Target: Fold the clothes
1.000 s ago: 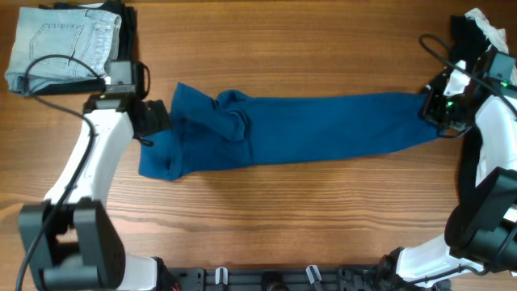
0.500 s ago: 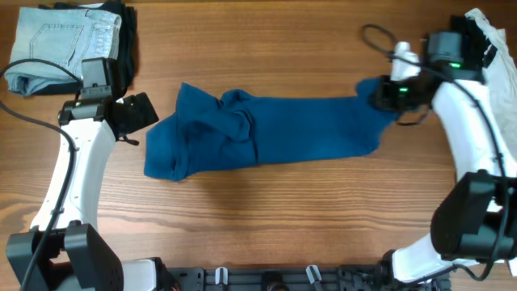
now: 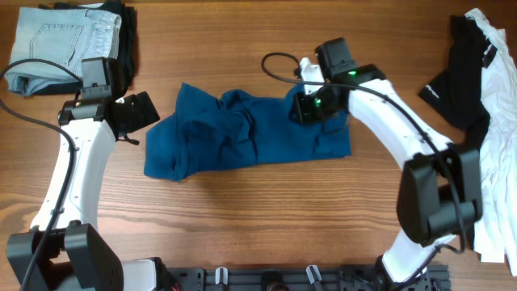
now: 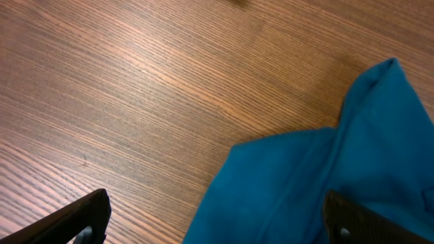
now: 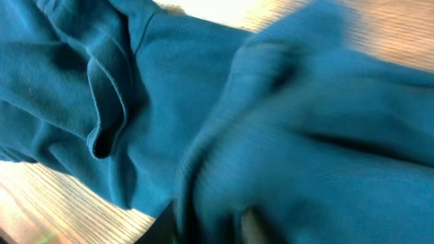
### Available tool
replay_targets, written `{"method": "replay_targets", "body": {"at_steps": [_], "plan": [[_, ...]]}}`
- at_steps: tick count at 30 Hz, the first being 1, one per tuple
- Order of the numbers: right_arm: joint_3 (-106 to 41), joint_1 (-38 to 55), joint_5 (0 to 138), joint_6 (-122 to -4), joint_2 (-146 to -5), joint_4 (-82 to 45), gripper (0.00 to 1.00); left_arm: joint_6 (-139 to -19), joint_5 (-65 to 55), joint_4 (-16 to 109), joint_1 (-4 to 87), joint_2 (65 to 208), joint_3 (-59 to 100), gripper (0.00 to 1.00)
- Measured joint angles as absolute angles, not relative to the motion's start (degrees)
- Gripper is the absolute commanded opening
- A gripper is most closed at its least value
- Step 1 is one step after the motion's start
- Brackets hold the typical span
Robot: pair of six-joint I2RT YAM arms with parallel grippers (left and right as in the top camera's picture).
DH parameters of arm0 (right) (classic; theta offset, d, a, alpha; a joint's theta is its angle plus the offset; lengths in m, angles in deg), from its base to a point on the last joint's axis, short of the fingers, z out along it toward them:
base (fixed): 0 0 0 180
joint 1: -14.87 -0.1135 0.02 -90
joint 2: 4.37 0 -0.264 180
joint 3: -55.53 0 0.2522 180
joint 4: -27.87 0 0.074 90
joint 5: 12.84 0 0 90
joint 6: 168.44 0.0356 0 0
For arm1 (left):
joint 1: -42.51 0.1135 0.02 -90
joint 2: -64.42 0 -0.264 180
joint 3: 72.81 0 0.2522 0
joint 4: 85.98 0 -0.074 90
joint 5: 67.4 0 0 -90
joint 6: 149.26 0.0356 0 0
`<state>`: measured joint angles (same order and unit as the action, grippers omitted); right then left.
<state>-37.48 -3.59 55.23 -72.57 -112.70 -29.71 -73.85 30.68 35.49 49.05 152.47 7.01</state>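
Observation:
The clothes (image 3: 242, 133), one deep-blue garment, lie bunched in the middle of the wooden table, the right end doubled over to the left. My right gripper (image 3: 308, 109) sits on that doubled-over part. In the right wrist view, blurred blue fabric (image 5: 169, 102) covers the jaws, so their state is hidden. My left gripper (image 3: 141, 111) hangs open just off the garment's upper left corner. In the left wrist view its dark fingertips (image 4: 88, 217) stand wide apart, with the garment's edge (image 4: 325, 183) and bare wood between them.
Folded light-blue jeans (image 3: 60, 40) lie at the back left on a black garment (image 3: 129, 28). Black (image 3: 460, 77) and white (image 3: 497, 162) garments are heaped along the right edge. A cable (image 3: 279, 61) loops behind the right wrist.
My right gripper has carried the garment's right end leftwards, from the far right to over its middle. My left gripper drew back off the left edge, then stayed still.

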Motion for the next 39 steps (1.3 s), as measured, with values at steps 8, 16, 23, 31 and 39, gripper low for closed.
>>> {"method": "replay_targets", "body": {"at_steps": [8,16,23,31,39], "plan": [[-39.7,-6.5,49.2,-74.9,-113.3,-29.6,0.68,-73.8,30.1,35.4,49.1,152.5,7.0,1.00],[-44.6,-6.0,53.1,-76.1,-110.2,-32.4,0.79,-73.1,25.8,32.9,49.1,152.5,6.9,1.00],[-44.6,-4.0,58.0,-76.4,-110.1,-35.0,0.79,-65.9,21.7,33.1,50.4,156.2,6.6,1.00],[-44.6,-3.9,59.1,-76.4,-110.1,-35.6,0.79,-54.0,13.7,36.3,53.1,164.6,6.3,1.00],[-44.6,-3.9,59.3,-76.4,-110.1,-35.8,0.80,-50.2,6.8,39.9,53.3,169.9,6.1,1.00]]}}
